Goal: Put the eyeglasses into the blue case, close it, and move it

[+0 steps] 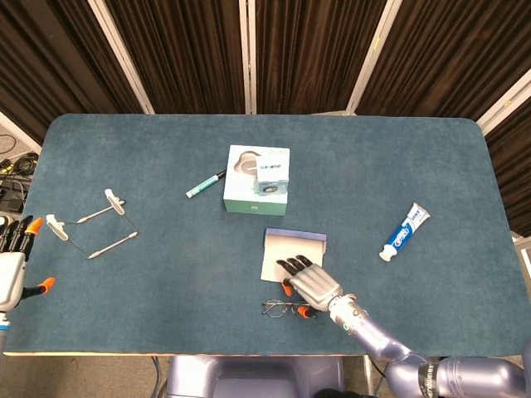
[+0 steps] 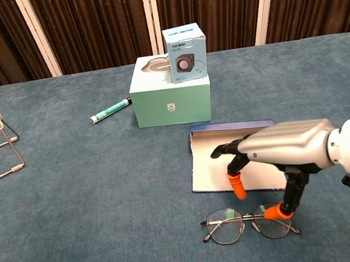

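The open blue case point(image 1: 293, 259) serves as the landmark; all positions are given relative to it.

Far to the left of the case, at the table point(image 1: 166, 274) edge, the left hand point(image 1: 12, 269) is showing in the head view only. Its fingers are lying apart and it is holding nothing.

Left of the case and well apart from it, a wire stand point(image 1: 90, 224) is sitting on the table. Behind the case and to its left, a green marker point(image 1: 204, 184) is lying flat. Directly behind the case, a pale green box point(image 2: 171, 98) is standing with a small speaker box point(image 2: 185, 53) resting on top of it.

The case is lying open, with its lid flat toward the front edge of the table and its blue rim toward the boxes.

The right hand point(image 2: 280, 156) is hovering palm down over the case lid, fingers spread and bent downward, gripping nothing. The eyeglasses point(image 2: 250, 222) are lying just in front of the case, lenses flat on the table, directly below the right hand. An orange fingertip is sitting at the right lens; contact cannot be confirmed.

Right of the case and well apart from it, a toothpaste tube point(image 1: 404, 232) is lying on the table.
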